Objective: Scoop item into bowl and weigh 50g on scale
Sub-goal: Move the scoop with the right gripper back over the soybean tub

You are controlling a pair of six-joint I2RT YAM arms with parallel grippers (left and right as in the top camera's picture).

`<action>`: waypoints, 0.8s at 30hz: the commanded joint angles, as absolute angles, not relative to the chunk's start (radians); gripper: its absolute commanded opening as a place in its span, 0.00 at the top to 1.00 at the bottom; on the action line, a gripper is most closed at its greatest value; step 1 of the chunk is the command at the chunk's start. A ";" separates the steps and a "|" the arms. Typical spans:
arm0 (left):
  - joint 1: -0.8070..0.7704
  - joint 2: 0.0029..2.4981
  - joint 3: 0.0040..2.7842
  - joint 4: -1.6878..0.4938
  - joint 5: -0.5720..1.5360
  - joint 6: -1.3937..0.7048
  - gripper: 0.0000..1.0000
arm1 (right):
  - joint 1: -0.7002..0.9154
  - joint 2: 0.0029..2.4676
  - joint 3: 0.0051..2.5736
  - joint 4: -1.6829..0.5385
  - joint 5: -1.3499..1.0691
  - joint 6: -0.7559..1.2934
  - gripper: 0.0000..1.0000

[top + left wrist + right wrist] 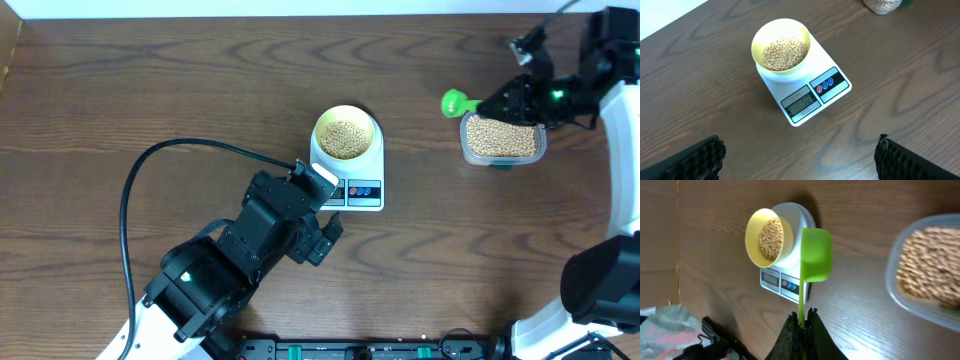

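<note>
The pale yellow bowl (322,125) holds tan beans (347,137) and stands on the white scale (366,192), whose display faces my left arm. In the left wrist view the bowl (760,37), its beans (785,53) and the scale (837,82) lie ahead. My left gripper (799,160) is open just short of the scale, with nothing between its fingers (900,160). My right gripper (803,320) is shut on the handle of a green scoop (816,255). That scoop (455,102) hangs above the table, left of the bean tub. Its contents do not show.
A clear plastic tub (466,150) full of beans sits at the right, under my right gripper (497,100); it fills the right edge of the right wrist view as tub (892,287). A black cable (180,150) loops left of my left arm. A black rail (360,350) runs along the front edge.
</note>
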State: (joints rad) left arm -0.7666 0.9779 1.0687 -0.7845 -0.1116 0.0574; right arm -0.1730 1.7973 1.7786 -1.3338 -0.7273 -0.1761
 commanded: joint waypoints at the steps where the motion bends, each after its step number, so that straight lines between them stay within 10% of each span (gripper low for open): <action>1: -0.762 0.973 1.099 -0.784 -0.125 0.071 0.02 | -0.230 1.773 1.799 -1.344 -0.749 -0.233 0.99; 24: -0.762 0.973 1.099 -0.784 -0.125 0.071 0.02 | -0.228 1.778 1.777 -1.317 -0.321 -0.169 0.99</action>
State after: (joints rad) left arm -0.7666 0.9779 1.0687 -0.7841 -0.1116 0.0574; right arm -0.2584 1.7969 1.7790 -1.3216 -0.4171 -0.1841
